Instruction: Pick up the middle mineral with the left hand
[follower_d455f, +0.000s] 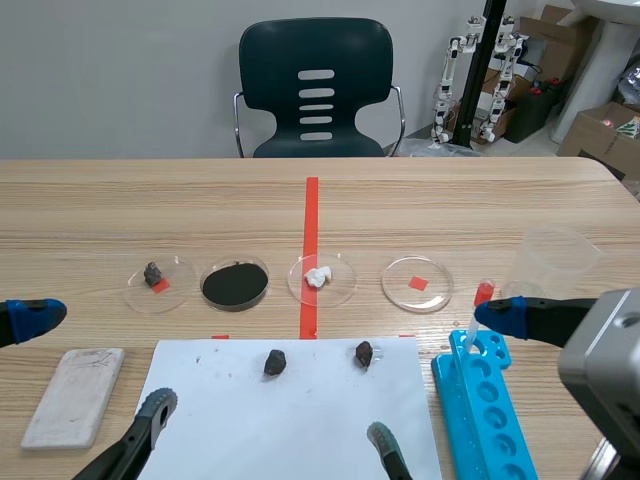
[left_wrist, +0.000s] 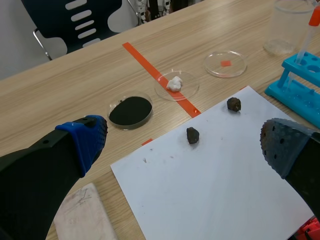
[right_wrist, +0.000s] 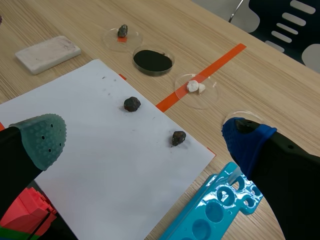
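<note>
L gripper (follower_d455f: 93, 365), lower left, fingers spread wide, prob. ready to straddle middle rock (follower_d455f: 275, 362) on paper (follower_d455f: 300, 425), lower centre; R gripper (follower_d455f: 440, 378) also open.

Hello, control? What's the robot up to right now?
Left gripper open, empty. Right gripper open, empty. Middle mineral loose on white paper, untouched. Nothing against it.

Sheet (follower_d455f: 290, 420): lies on the surface (follower_d455f: 100, 200) nearest you, between the slab (follower_d455f: 75, 395) on its left and the rack (follower_d455f: 485, 410) on its right.
Middle mineral (follower_d455f: 275, 362): on your sheet's far part, left of the right mineral (follower_d455f: 364, 351), well apart.
Dishes: four in a row behind your sheet, left to right: first dish (follower_d455f: 178, 275) holding a small mineral (follower_d455f: 153, 273), second dish (follower_d455f: 236, 260) holding powder (follower_d455f: 235, 287), third dish (follower_d455f: 340, 285) holding a lump (follower_d455f: 318, 277), fourth dish (follower_d455f: 400, 290).
Beaker (follower_d455f: 550, 262): behind the rack.
Chair (follower_d455f: 316, 90): beyond the far edge.
</note>
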